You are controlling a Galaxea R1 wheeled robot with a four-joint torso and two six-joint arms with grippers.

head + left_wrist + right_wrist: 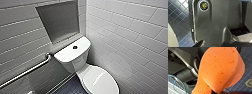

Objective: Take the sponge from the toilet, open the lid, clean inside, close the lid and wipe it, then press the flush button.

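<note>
Grey-tiled wall at the left, crossed by a slanting metal grab bar [27,71], with a flat grey panel above it. Found the white toilet [71,62] further right, tucked into the corner. Noted the dark flush button [75,47] in the middle of the tank top and the lid [100,80] lying shut over the bowl. Saw white tiles on the right wall and a dark blue small-tiled floor [72,88] below.

Could not tell the left gripper's state from its wrist view. Found the right gripper [218,92] clenched on the sponge [220,68], pinching it near one end, with the broad orange face free above the floor tiles.

Judged the pickup done. Could not decide from a shut lid alone whether opening or wiping was in hand. Reckoned either way called for a firm pinch, the pad kept off the floor, and a square approach to the lid's front rim. Reckoned the free face of the sponge should meet the surface, not the gripper.
</note>
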